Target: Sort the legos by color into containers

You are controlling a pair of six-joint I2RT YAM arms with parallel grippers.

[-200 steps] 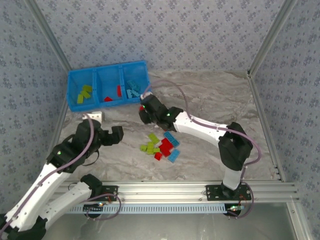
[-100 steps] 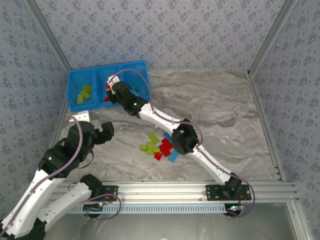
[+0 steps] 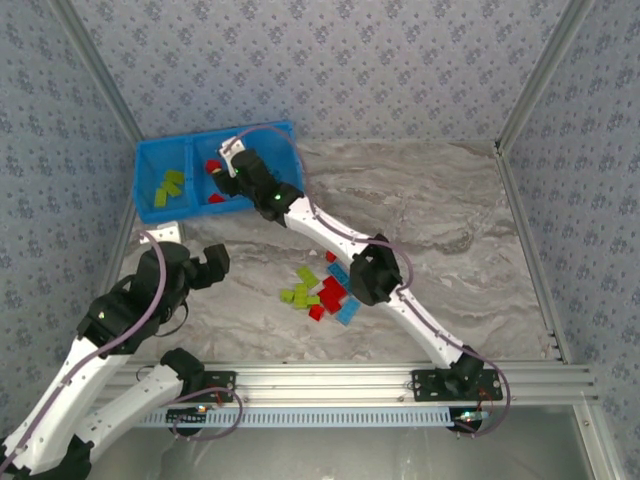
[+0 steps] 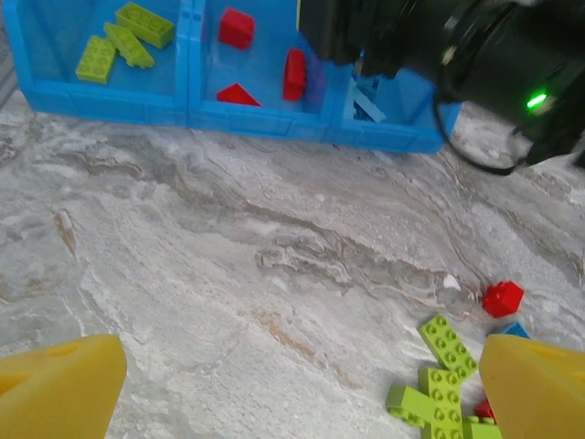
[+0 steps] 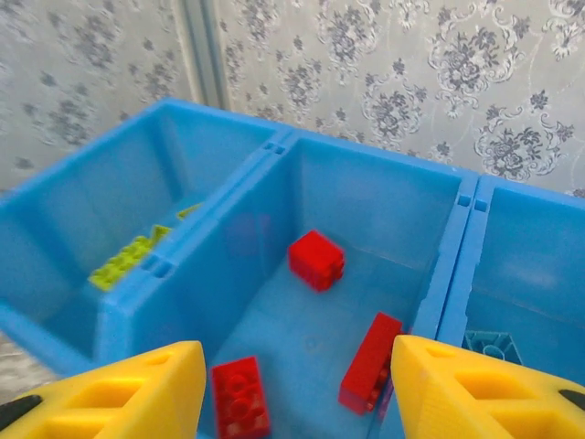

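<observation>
Finishing red drop-off over middle compartment [image 5: 375, 197], right gripper [image 5: 292, 393] parted, empty; left gripper [image 4: 302, 393] gaping, empty; next calling for grabbing from pile [image 3: 322, 295].

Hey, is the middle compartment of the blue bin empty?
Not empty. The middle compartment holds three red bricks.

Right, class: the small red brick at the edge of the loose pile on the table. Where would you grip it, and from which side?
Probably from straight above, pinching two opposite side walls. The red brick is small and blocky, with bare table on most sides. A blue brick lies close by, so close across the free pair.
</observation>
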